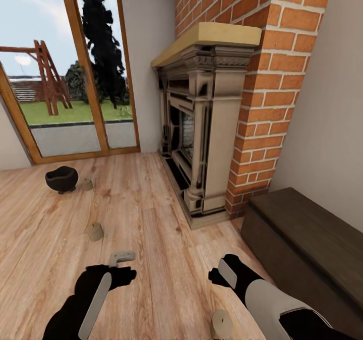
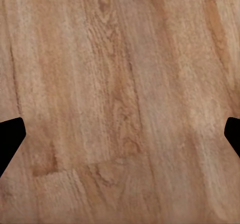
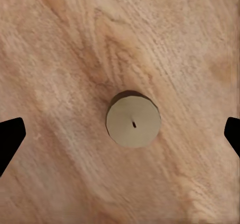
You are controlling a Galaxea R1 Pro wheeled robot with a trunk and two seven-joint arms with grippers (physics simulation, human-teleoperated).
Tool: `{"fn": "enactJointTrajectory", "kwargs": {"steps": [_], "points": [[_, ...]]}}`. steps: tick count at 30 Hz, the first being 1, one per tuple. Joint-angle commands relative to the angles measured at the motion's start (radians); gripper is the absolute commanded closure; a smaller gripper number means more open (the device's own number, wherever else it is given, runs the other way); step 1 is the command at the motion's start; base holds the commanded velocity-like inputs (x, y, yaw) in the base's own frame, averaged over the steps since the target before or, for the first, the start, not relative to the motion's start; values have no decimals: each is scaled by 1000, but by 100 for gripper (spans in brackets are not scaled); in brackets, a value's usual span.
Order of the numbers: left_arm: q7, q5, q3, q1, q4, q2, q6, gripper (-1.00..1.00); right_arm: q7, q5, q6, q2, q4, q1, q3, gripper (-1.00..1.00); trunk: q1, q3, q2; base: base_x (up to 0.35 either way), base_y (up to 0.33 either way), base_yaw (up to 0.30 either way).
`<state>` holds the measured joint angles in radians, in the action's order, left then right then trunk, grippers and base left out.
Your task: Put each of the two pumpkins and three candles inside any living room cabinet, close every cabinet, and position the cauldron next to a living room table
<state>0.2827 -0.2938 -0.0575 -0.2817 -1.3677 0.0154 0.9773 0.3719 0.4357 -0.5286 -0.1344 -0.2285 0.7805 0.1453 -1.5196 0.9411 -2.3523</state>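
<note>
On the wooden floor, a black cauldron sits at far left with a candle beside it. A second candle stands nearer. The left gripper has open jaws over bare floor. The right gripper, jaws open, hangs above a third candle. The dark cabinet lies at right, closed.
</note>
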Motion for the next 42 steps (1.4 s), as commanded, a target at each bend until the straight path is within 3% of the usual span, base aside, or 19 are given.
{"fn": "enactJointTrajectory", "kwargs": {"steps": [1, 21, 42], "points": [[12, -10, -2, -1, -1, 1, 3, -100, 11, 11, -4, 0, -2, 0, 8, -100, -4, 4, -8, 0, 0, 0], [21, -18, -9, -1, -2, 3, 3, -100, 10, 9, 36, -1, -15, 0, 10, -100, -80, 67, -148, 0, 0, 0], [19, -18, -10, -1, -2, 3, 3, -100, 7, 10, 50, 0, -11, 0, 8, -100, -90, 148, -153, 0, 0, 0]]}}
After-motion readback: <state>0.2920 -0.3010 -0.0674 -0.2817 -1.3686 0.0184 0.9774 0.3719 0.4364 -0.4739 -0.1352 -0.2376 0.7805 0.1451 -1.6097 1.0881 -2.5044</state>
